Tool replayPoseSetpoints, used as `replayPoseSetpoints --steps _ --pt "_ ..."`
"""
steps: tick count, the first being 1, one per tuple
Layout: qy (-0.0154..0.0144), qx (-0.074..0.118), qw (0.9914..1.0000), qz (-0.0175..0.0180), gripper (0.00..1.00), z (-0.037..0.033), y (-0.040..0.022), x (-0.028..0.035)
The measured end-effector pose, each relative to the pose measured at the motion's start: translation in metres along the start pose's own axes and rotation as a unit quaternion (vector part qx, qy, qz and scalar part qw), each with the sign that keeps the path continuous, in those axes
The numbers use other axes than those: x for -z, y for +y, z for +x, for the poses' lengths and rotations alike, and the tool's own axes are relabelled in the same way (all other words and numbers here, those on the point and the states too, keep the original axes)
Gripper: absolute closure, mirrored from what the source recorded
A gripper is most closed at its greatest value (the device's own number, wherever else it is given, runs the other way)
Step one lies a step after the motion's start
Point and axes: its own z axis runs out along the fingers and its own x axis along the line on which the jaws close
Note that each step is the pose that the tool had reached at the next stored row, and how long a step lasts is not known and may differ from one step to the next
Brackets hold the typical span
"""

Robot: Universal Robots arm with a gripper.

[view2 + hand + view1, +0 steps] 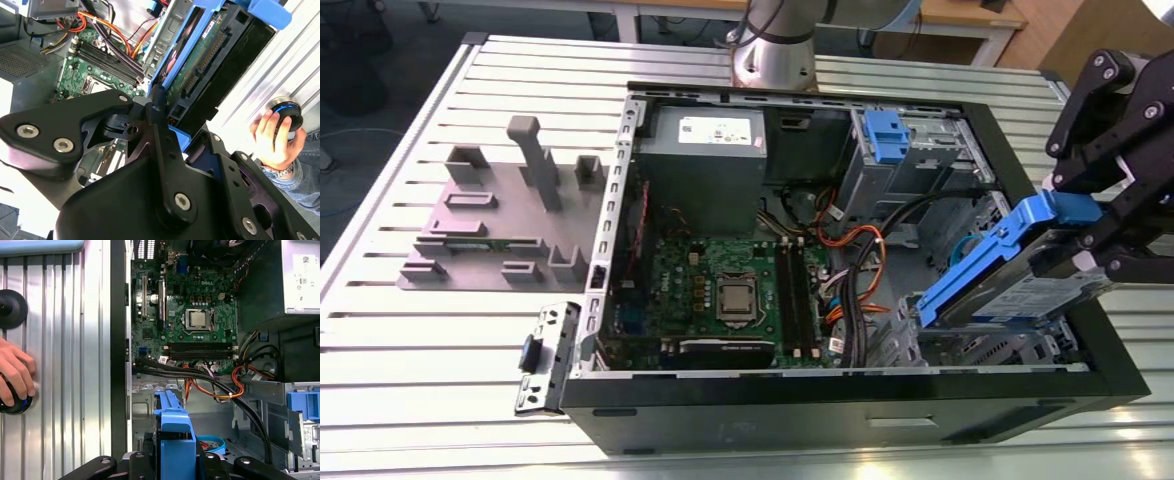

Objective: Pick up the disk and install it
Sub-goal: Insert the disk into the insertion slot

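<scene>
The disk [994,285], a silver-grey drive in a blue caddy, hangs tilted over the near corner of the open computer case [1121,375] at the exterior view's right. My black gripper [1078,252] is shut on its upper end, by the blue handle. In the second wrist view the disk [202,57] shows its green circuit-board underside and connector, running away from the fingers [160,125]. The first wrist view shows the blue caddy handle [172,437] clamped between the jaws, above the drive bay.
Inside the case lie the motherboard [734,290], orange and black cables [861,260], a grey power supply [707,150] and another blue caddy [887,135]. A grey fixture [507,210] stands at the exterior view's left. A person's hand [15,372] rests on a black knob [285,114] beside the case.
</scene>
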Motion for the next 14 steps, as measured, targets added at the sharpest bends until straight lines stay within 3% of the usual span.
replayPoseSetpoints --steps 14 --pt "0.0 0.0 1.0 0.0 0.64 -0.0066 -0.0006 -0.0021"
